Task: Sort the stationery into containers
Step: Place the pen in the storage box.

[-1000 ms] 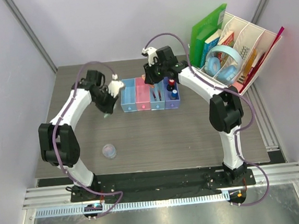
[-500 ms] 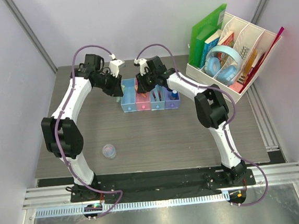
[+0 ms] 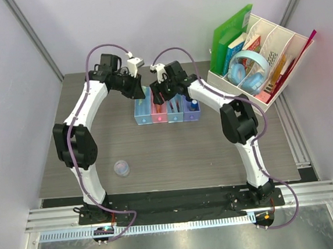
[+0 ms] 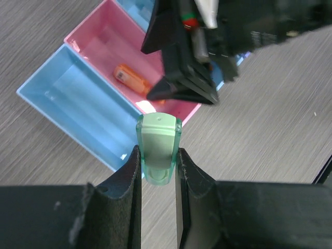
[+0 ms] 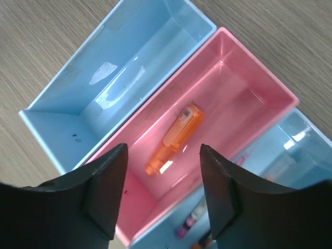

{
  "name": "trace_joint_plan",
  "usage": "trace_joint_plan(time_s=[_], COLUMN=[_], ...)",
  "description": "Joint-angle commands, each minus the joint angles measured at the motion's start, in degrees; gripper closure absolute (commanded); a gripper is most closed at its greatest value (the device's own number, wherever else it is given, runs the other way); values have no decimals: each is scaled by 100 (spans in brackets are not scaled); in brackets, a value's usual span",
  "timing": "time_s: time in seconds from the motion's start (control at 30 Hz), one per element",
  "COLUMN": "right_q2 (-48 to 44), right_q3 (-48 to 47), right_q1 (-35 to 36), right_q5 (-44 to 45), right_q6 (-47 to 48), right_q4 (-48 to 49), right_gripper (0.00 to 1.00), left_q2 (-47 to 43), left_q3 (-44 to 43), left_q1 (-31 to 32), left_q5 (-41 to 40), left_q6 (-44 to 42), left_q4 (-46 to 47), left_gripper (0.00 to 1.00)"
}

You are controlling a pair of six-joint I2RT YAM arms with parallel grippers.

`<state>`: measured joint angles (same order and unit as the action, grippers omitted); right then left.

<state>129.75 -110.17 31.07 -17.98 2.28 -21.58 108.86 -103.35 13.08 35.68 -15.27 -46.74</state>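
Observation:
Four joined trays stand mid-table: light blue [image 3: 143,112], pink [image 3: 159,113], light blue [image 3: 175,113], purple-blue [image 3: 191,112]. My left gripper [image 3: 143,93] [image 4: 158,155] is shut on the short green piece [image 4: 158,145], held above the edge of the first light blue tray [image 4: 78,98], next to the pink tray [image 4: 101,41]. My right gripper [image 3: 159,96] [image 5: 162,155] is open and empty over the pink tray [image 5: 233,88], where the short orange piece [image 5: 175,137] lies. The bluish disc [image 3: 122,168] lies on the table at the near left. Pens and capped bits sit in the two right trays.
A white perforated organizer [image 3: 276,45] with books, a green folder [image 3: 228,34] and blue headphones [image 3: 249,70] stands at the back right. The two grippers are very close together over the trays; the right one's black fingers [image 4: 181,78] fill the top of the left wrist view.
My left gripper has swung right, from beside the trays to over the first light blue tray. My right gripper has moved down over the pink tray and opened.

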Motion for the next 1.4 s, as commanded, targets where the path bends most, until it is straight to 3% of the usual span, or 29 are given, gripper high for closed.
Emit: trace_joint_plan(time_s=[0.0,0.23,0.37,0.6,0.8,0.83,1.0,1.03,1.23,1.37], right_q2=[-1073,-1978,-2489,-3307,-3667,-3685,-3703,-3712,-3931,-4098], right_q3=[118,697,1163,2068,2307,2324,2325,2325,2509,2807], right_q1=[-39,-224,-373,-725,-831,-831,-839,-839,-848,-874], right_q5=[233,1093,1656,1763,1763,1763,1692,1675,1692,1692], right_q6=[255,509,826,905,905,914,853,853,1045,1370], right_q4=[5,-48,-39,181,251,260,269,269,260,93], right_gripper=[33,29,28,27,27,27,26,26,23,15], left_q2=[250,601,1215,2278,2473,2482,2526,2518,1904,903], left_q3=[-326,-361,-816,-1740,-1803,-1794,-1767,-1767,-1601,-899], left_q1=[133,151,195,300,335,353,397,406,379,344], left_q5=[255,308,369,229,-26,-70,-131,-123,-192,-857], left_q6=[392,1104,1508,2063,1932,1905,1791,1782,1554,562], left_q4=[411,1158,1316,1229,1080,1036,912,869,676,193], left_gripper=[100,100,100,100,100,88,55,44,18,12])
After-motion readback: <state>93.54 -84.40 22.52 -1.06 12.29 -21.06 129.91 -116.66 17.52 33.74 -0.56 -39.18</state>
